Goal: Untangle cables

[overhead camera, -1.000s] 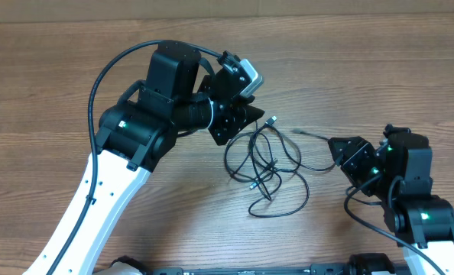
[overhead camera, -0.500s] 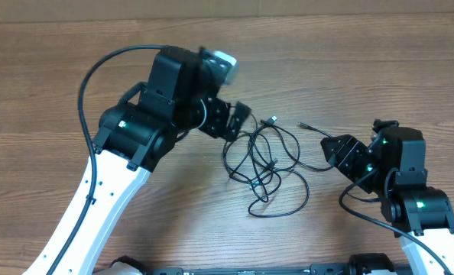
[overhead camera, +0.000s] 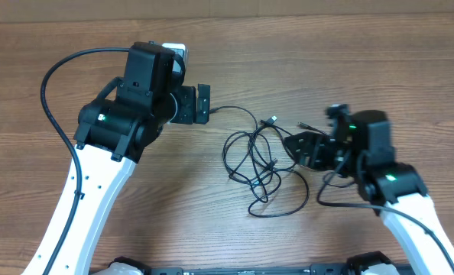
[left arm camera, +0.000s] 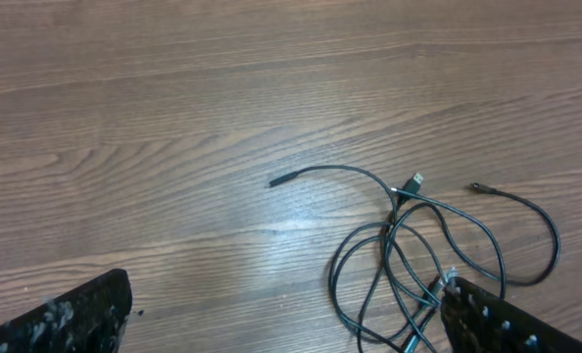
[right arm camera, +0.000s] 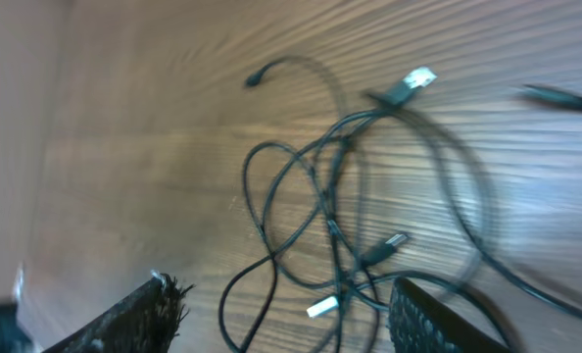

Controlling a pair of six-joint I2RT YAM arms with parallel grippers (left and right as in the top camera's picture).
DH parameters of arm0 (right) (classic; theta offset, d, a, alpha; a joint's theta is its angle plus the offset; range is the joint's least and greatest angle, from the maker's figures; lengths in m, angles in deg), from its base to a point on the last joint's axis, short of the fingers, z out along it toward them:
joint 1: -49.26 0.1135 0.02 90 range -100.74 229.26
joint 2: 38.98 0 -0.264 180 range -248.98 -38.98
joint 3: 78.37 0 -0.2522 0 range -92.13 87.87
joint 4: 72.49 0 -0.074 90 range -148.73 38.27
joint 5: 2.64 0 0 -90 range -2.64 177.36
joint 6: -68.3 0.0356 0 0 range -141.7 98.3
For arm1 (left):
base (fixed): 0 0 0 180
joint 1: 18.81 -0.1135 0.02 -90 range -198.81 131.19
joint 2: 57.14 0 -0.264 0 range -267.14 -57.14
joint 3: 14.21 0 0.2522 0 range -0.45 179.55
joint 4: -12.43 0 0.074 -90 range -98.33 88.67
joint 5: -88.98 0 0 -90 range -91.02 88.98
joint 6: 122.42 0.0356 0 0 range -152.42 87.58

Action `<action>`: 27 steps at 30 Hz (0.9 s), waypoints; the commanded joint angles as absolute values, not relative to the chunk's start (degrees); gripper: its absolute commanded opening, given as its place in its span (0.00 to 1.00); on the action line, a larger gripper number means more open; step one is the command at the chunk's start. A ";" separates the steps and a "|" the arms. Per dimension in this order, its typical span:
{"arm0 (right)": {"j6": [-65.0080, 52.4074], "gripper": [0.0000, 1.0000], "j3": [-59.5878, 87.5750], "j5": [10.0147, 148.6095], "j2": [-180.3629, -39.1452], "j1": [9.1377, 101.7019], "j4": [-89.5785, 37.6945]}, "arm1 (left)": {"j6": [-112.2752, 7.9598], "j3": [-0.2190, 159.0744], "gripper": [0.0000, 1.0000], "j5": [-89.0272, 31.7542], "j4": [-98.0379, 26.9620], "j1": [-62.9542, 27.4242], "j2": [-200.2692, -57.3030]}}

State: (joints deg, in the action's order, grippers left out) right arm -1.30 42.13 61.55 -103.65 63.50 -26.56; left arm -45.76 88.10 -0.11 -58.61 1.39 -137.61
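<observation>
The cables [overhead camera: 261,164] lie as a loose black tangle of loops at the table's middle. One thin strand runs out to the upper left and ends in a plug [overhead camera: 215,109]. My left gripper [overhead camera: 205,104] hovers just left of that plug, open and holding nothing. In the left wrist view the plug [left arm camera: 274,182] lies apart from the wide-spread fingers [left arm camera: 66,319], with the tangle [left arm camera: 418,255] to the right. My right gripper [overhead camera: 294,145] sits at the tangle's right edge. Its open jaws frame the loops [right arm camera: 340,226] and a silver-tipped plug [right arm camera: 320,309] without closing on them.
Another loose cable end [overhead camera: 303,124] lies just above the right gripper, and a plug [overhead camera: 271,121] points up from the tangle's top. The left arm's thick black cable [overhead camera: 55,122] arcs over the left of the wooden table [overhead camera: 380,69].
The left gripper opened, let go of a cable end and swung back left, leaving that strand stretched out to the upper left. The right gripper moved left to the tangle and opened wider.
</observation>
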 commanded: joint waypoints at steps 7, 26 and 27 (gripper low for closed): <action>2.40 0.66 41.76 63.78 -114.44 73.03 -40.27 | -44.82 88.91 1.00 1.55 -58.52 1.39 -136.53; 20.98 0.71 41.76 58.71 -129.13 74.34 -51.50 | -44.85 88.91 1.00 1.53 -58.50 1.46 -136.53; 20.98 0.71 41.76 58.73 -129.31 74.75 -52.05 | -44.85 88.91 1.00 1.53 -58.50 1.46 -136.53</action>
